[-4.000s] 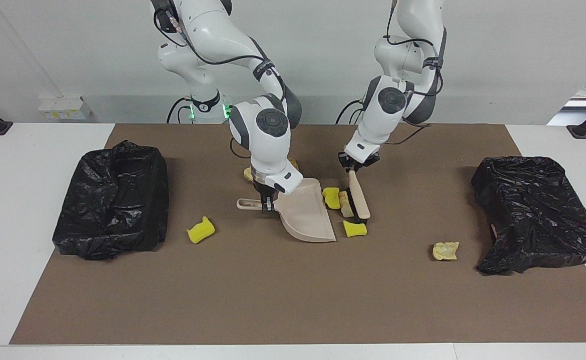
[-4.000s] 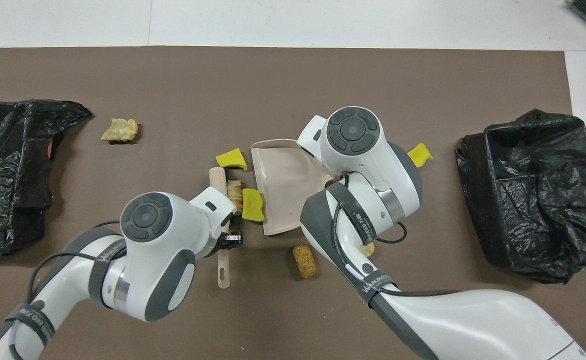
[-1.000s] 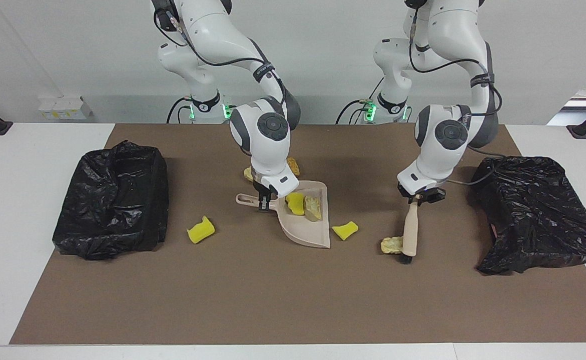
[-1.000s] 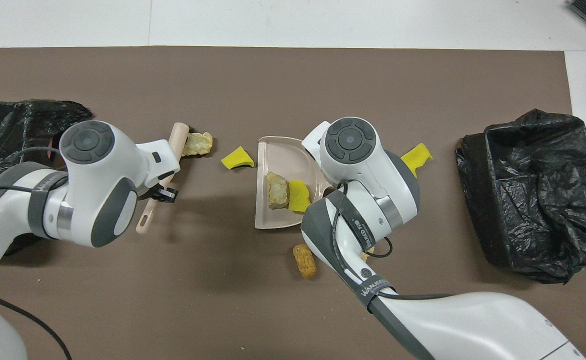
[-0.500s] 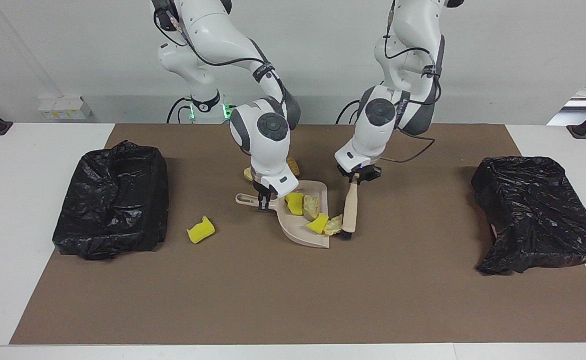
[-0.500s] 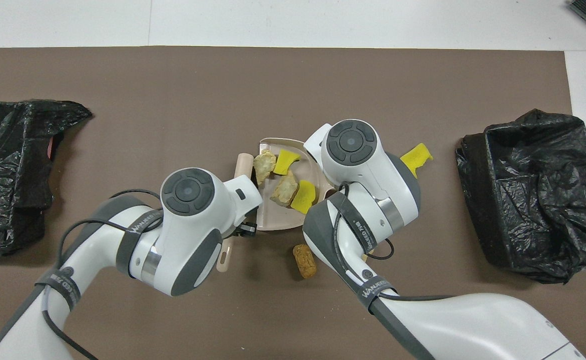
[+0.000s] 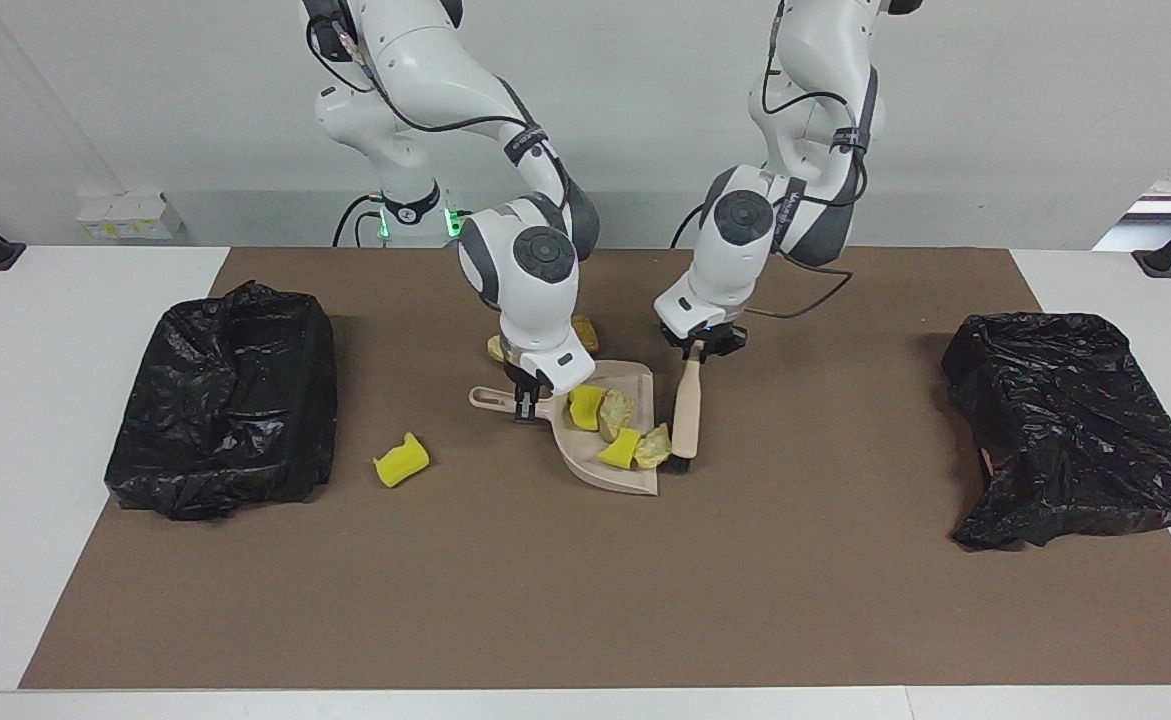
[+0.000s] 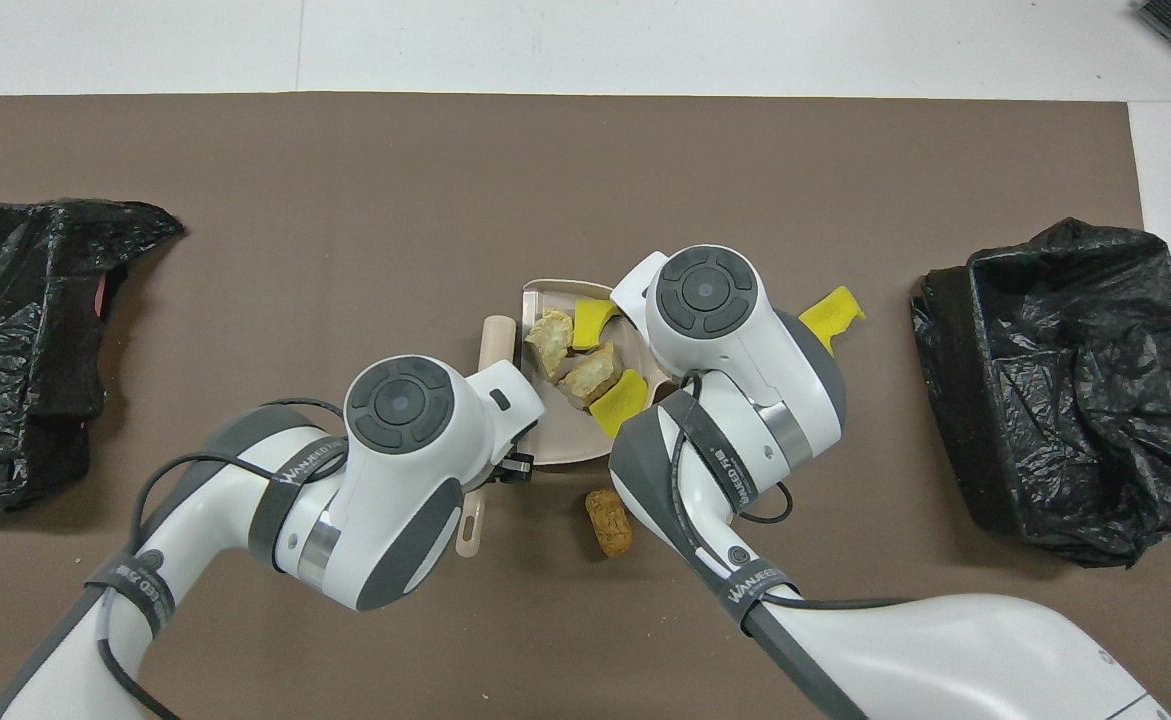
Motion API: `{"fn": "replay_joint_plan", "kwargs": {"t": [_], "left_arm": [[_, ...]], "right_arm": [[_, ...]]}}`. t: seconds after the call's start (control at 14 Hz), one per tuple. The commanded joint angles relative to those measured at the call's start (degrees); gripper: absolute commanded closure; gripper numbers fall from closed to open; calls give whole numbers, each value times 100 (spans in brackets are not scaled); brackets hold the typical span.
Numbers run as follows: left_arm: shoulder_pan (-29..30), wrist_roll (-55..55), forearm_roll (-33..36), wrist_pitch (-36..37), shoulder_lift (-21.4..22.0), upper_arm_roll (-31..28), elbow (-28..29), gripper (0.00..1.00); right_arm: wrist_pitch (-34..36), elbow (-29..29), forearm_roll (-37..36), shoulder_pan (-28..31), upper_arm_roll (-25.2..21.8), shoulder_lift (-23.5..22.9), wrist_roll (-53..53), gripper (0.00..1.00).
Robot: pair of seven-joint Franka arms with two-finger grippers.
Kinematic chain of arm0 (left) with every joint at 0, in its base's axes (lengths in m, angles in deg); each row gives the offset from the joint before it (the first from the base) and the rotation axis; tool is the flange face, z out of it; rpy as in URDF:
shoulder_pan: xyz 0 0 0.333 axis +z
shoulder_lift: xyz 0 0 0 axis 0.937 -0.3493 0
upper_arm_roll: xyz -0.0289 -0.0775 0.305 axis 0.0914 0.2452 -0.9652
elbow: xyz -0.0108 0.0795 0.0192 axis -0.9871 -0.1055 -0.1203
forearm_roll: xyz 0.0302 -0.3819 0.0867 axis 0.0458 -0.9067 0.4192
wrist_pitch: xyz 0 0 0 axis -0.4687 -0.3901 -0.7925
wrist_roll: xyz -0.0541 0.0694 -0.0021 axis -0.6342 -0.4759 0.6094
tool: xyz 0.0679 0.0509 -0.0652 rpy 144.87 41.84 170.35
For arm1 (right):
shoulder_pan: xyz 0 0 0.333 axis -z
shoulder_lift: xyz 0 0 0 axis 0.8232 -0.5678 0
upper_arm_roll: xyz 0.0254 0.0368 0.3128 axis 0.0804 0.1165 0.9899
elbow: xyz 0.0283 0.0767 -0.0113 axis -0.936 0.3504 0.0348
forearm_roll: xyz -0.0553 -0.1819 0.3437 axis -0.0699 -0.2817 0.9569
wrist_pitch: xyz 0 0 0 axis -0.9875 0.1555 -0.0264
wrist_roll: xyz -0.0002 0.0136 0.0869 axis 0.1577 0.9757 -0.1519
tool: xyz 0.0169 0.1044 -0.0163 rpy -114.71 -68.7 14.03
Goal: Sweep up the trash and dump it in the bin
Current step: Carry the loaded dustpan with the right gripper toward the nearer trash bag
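My right gripper is shut on the handle of a beige dustpan resting on the brown mat. Several pieces of trash lie in the pan: two yellow wedges and two beige chunks. My left gripper is shut on a wooden brush whose bristles stand at the pan's open lip, against the outermost chunk. A loose yellow wedge lies toward the right arm's end. Nearer the robots than the pan lie a brown chunk and a beige one.
A bin lined with a black bag stands at the right arm's end of the mat. Another black-bagged bin stands at the left arm's end. The white table shows around the mat.
My left gripper swept the brush from nearer the left arm's end to the dustpan, pushing a beige chunk and a yellow wedge into it. The dustpan stayed nearly still.
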Motion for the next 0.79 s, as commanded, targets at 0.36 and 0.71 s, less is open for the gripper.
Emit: {"fn": "replay_joint_plan", "kwargs": {"t": [0.36, 0.71], "left_arm": [[802, 710, 394, 260, 112, 2, 124, 100], [267, 1729, 448, 348, 287, 63, 256, 100]], "right_arm": [[50, 67, 448, 1097, 48, 683, -1012, 100], [332, 15, 1010, 2504, 40, 1212, -2937, 100]]}}
